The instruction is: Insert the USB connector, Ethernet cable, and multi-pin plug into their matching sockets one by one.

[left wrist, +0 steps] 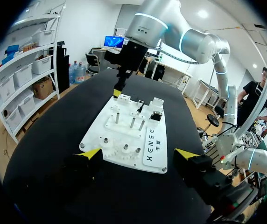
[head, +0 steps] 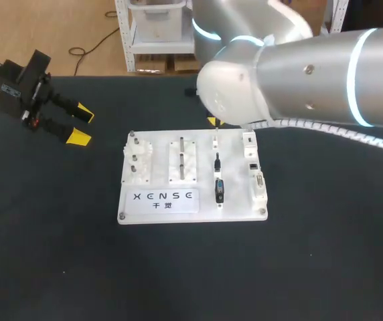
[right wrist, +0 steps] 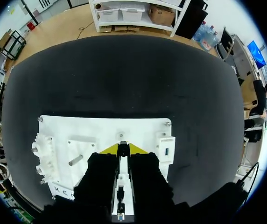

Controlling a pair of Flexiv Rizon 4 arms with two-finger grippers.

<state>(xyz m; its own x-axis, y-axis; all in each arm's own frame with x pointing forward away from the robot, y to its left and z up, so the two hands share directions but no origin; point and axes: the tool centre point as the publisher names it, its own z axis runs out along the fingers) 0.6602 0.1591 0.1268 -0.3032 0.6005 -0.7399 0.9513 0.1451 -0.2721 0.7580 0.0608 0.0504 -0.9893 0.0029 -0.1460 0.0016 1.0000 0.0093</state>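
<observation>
USB connector (right wrist: 122,146) looks like the step in hand. I take it to be the small dark piece between the right gripper's fingertips, right where that gripper (right wrist: 123,150) sits over the far edge of the white board (head: 238,207). That gripper is grasping it; the head view hides it behind the arm's own elbow.

Ethernet cable (head: 216,162) (named by its place, mid strip) and multi-pin plug (head: 219,192) (near end) lie in the strip, not yet plugged. USB socket (right wrist: 166,150) is just right of the gripper, on the board's right side.

Left gripper (head: 79,124) is released, spread wide w/ nothing in it, well apart from the board, off to the far left.

How to do it well, imo:
- Get a firm, centred grip on the connector body, not the cord.
- Lift straight up out of the strip so the Ethernet cable behind doesn't snag.
- Short shift right, keep the connector square to the socket slot; check orientation b4 pushing.
- Press in slow and straight; if it binds, back off and re-align, don't force.
- Board may slide; left gripper could brace it.
</observation>
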